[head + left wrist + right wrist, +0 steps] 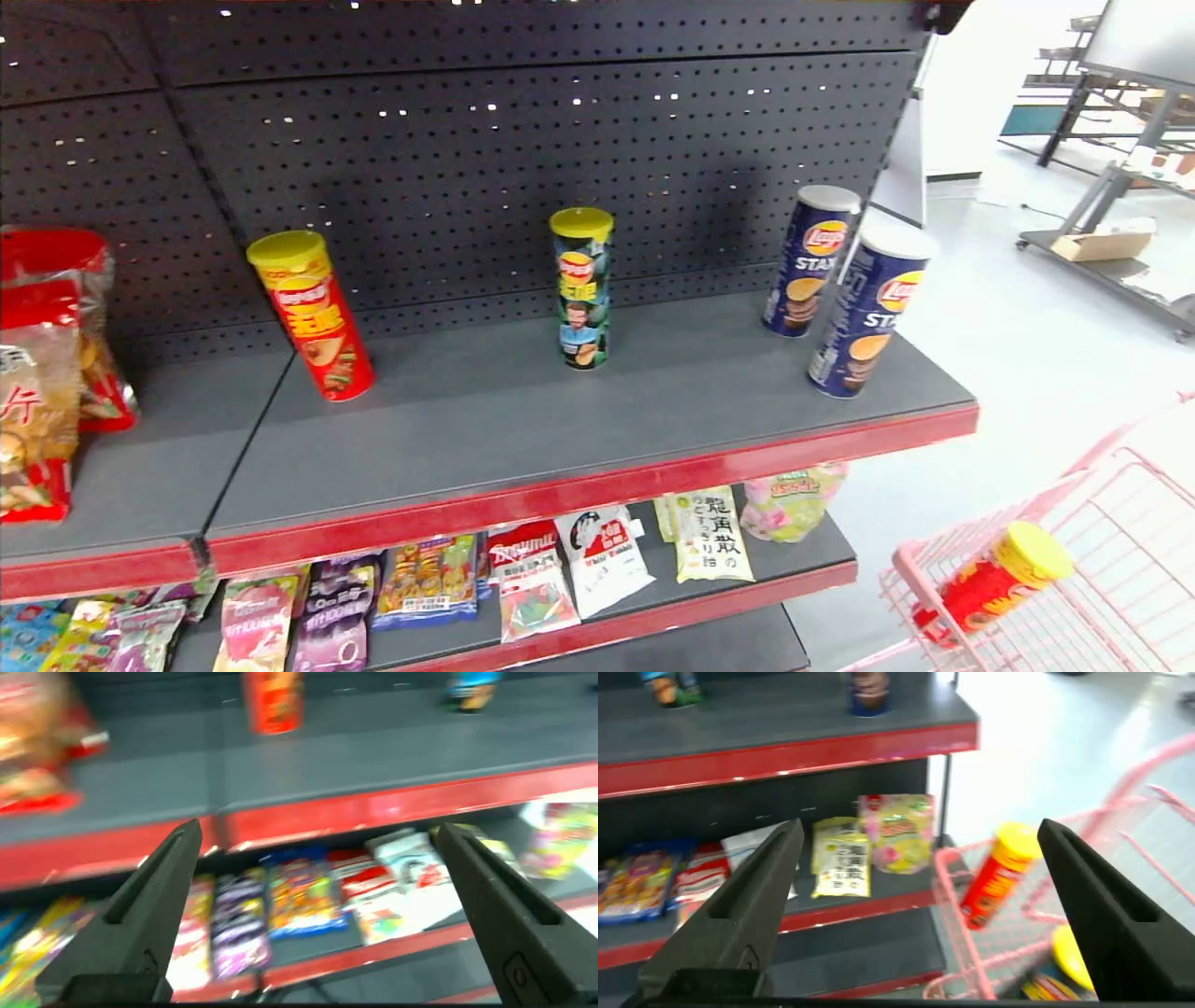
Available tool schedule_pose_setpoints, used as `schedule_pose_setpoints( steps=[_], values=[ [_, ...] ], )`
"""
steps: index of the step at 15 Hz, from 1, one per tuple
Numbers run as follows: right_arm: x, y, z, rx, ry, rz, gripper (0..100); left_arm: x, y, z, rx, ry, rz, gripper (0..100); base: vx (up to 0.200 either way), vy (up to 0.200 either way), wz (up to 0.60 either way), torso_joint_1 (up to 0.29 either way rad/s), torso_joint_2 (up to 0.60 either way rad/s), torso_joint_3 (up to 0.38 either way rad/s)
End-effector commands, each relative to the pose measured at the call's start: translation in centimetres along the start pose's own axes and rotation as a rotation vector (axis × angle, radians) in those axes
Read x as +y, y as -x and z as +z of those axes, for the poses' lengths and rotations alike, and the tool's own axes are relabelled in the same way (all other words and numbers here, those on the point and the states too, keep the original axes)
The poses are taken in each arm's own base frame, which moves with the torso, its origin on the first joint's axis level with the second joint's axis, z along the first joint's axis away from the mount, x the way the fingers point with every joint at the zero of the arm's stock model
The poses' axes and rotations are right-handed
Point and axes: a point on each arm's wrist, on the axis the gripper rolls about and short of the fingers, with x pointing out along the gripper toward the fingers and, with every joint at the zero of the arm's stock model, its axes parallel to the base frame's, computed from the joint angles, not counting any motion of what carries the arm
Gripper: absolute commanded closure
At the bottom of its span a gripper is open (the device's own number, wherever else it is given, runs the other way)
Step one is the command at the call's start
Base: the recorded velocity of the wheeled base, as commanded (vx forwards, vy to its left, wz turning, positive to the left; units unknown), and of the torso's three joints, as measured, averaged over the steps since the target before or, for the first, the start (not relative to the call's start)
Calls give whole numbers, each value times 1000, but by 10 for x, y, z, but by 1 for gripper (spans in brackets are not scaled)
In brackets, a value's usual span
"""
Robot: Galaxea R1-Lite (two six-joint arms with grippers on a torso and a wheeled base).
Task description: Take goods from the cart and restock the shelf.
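Since the shelf board (597, 425) has wide gaps between its cans, my judgement is that the red can (997, 577) in the pink cart (1130, 504) is the one to fetch. It lies tilted in the near left corner of the cart, at the right of the scene and lower than the shelf board, with its yellow lid up and to the right and its base down against the wire. From my right wrist I also see a second yellow lid (1075, 957) deeper in the cart, too blurred to say more.

My right tool (920, 835) hangs spread wide and holds nothing, facing the lower shelf and the cart. My left tool (313, 840) is spread just as wide and empty, facing the red shelf edge and the snack bags (299, 896) on the board below.

I expect the can to be light: a stiff tube with a glossy skin that may slip, and brittle crisps inside. A hard squeeze would likely dent the wall, so a moderate pinch suits it. I would take hold across the middle of the body, not at the lid, which looks like a push-on cap that could come off. The wire wall beside it leaves little room on that side.

On the shelf a matching red can (313, 317) stands far left, a dark can (582, 289) mid-board, and two blue cans (810, 261) at the right end.
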Motion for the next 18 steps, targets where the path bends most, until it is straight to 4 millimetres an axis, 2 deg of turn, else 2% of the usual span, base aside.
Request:
schedule_pose_setpoints(
  steps=[1,10,18],
  values=[
    [0,0,0,-1,0,1,0,0,0,0,0,0,-1,0,0,0,-600,17,2,2],
    [0,0,0,-1,0,2,0,0,0,0,0,0,-1,0,0,0,-600,4,3,2],
    [0,0,0,-1,3,1,0,0,0,0,1,0,-1,0,0,0,0,-10,15,11]
  ],
)
